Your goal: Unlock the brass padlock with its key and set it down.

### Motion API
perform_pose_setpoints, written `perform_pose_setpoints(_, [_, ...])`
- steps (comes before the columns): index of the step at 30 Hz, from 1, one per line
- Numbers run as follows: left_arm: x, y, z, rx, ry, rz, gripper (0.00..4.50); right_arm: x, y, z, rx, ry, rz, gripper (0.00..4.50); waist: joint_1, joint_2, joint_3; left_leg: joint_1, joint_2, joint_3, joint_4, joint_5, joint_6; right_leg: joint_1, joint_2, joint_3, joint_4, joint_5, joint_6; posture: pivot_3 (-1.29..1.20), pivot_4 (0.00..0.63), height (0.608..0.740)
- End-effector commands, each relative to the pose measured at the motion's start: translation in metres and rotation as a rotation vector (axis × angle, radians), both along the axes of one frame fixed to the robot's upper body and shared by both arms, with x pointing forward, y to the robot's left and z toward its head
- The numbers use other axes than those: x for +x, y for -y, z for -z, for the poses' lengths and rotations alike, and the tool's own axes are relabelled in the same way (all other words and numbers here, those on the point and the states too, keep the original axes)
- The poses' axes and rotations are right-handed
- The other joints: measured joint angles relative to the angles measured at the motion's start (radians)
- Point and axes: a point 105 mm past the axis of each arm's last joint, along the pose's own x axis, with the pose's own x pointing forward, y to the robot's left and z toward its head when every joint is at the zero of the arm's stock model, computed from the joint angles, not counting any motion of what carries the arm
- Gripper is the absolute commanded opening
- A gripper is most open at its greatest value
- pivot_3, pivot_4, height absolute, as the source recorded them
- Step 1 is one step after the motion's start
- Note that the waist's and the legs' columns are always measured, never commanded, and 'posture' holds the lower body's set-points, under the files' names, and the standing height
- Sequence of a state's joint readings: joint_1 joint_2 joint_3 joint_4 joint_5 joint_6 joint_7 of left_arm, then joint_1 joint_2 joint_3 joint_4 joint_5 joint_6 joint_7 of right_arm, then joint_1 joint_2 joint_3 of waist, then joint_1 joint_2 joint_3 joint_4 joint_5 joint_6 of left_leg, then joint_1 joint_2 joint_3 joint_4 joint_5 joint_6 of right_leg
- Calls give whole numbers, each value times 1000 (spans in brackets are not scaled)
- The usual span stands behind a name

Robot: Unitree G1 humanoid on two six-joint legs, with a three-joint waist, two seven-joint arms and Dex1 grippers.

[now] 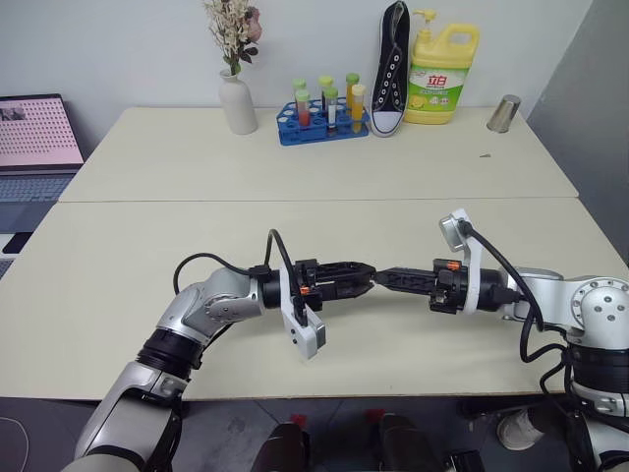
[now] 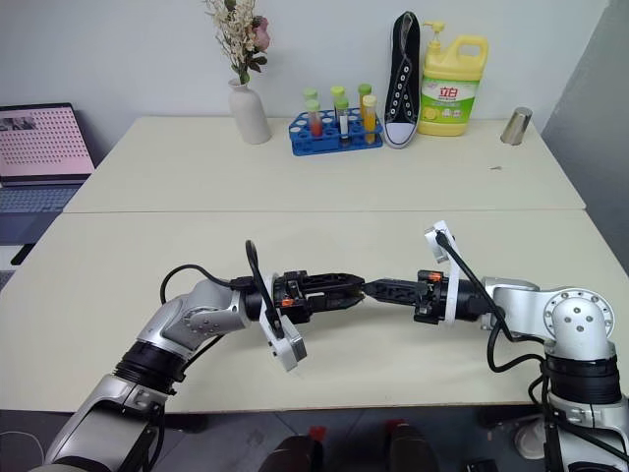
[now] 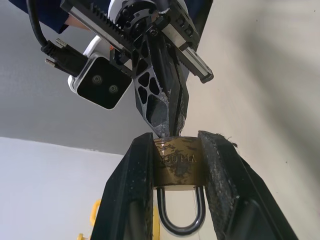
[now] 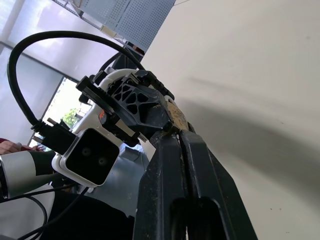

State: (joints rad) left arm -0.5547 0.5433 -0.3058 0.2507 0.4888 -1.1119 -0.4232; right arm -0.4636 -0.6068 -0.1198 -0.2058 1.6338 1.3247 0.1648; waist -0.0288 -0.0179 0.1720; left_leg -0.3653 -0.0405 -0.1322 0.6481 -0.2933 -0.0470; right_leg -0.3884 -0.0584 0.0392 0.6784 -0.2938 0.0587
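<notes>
I'm pinching the tiny shiny gold-coloured brass padlock (image 3: pixel 176 161) by its narrow side edges in my left gripper (image 1: pixel 360 279), silvery shackle pointing back at my wrist. My right gripper (image 1: pixel 385 279), fingers pressed together, is poking at the padlock's keyway end; can't make out the key. Guessing the padlock's light, hard and slippery, so those edges are the spot.

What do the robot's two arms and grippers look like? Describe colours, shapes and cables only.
Both arms have silver-grey metal shells with black joint bands. Each gripper, left and right, has two black lattice-ribbed fingers, small orange marks at the base, a white wrist bracket carrying a camera, and a looping black cable.
</notes>
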Motion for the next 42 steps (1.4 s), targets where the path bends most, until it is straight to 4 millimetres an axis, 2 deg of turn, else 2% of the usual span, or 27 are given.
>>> perform_pose_setpoints(1, [-2, 6, -16, -49, 56, 25, 991, -13, -16, -10, 39, 7, -100, 0, 0, 0, 0, 0, 0, 0, 0, 0, 0, 0, 0, 0, 0, 0, 0, 0, 150, 740])
perform_pose_setpoints(10, [-2, 6, -16, -43, 64, 27, 991, -15, -22, -13, 78, -52, -102, 0, 0, 0, 0, 0, 0, 0, 0, 0, 0, 0, 0, 0, 0, 0, 0, 0, 150, 740])
perform_pose_setpoints(16, [-1, 6, -16, -50, 54, 17, 991, -19, -27, -16, 63, -20, -128, 0, 0, 0, 0, 0, 1, 0, 0, 0, 0, 0, 0, 0, 0, 0, 0, 0, 150, 740])
perform_pose_setpoints(19, [0, 5, -16, -54, 48, 12, 991, -23, -28, -12, 9, 32, -148, 609, 0, 0, 0, 0, 1, 0, 0, 0, 0, 0, 0, 0, 0, 0, 0, 0, 150, 740])
perform_pose_setpoints(21, [0, 5, -16, -55, 45, 10, 991, -28, -25, -8, -89, 125, -179, 1310, 0, 1, 0, -1, 1, 0, 0, 0, 0, -1, 0, 0, 0, 0, 0, 0, 150, 740])
perform_pose_setpoints(24, [0, 5, -16, -58, 40, 8, 991, -24, -18, -10, -166, 260, -171, 2456, 0, 1, 0, -1, 0, -1, 0, 0, 0, -1, 0, -1, -1, 0, 0, 0, 150, 740])
perform_pose_setpoints(25, [0, 6, -16, -60, 37, 8, 991, -18, -13, -7, -233, 343, -151, 2456, 0, 0, 0, -1, 0, -1, 0, 0, 0, -1, 0, -1, 0, 0, 0, 0, 150, 740])
perform_pose_setpoints(26, [0, 6, -16, -62, 35, 8, 991, -16, -9, -5, -281, 403, -148, 2840, 0, 1, 0, -1, 0, -1, 0, 0, 0, -1, 0, -1, -1, 0, 0, 0, 150, 740])
perform_pose_setpoints(28, [-1, 7, -16, -66, 31, 9, 991, -13, -3, -1, -331, 498, -146, 3294, 0, 1, 0, -1, 0, -1, 0, 0, 0, -1, 0, -1, -1, 0, 0, 0, 150, 740])
perform_pose_setpoints(30, [-1, 7, -16, -69, 27, 10, 991, -13, -2, 1, -325, 552, -146, 3930, 0, 1, 0, -1, 0, -1, -1, 0, 0, 0, 1, -2, -2, 0, 0, 0, 150, 740])
perform_pose_setpoints(37, [-3, 9, -16, -70, 24, 18, 991, -1, 0, 6, -265, 585, -47, 3943, 0, 0, 0, -1, 0, 0, -1, 0, 0, -1, 1, -1, -1, 0, 0, 0, 150, 740])
perform_pose_setpoints(40, [-2, 8, -17, -66, 27, 16, 991, 4, 19, 13, -337, 555, -34, 3943, 1, 0, 1, -1, 0, 0, -1, 0, 0, -1, 0, -1, -1, 0, 0, 0, 150, 740])
perform_pose_setpoints(42, [-2, 6, -17, -63, 28, 11, 991, -4, 31, 11, -334, 516, -68, 3943, 4, 0, 1, -1, 0, 0, 0, 0, 0, 0, 0, -1, -2, 0, 0, 0, 150, 740])
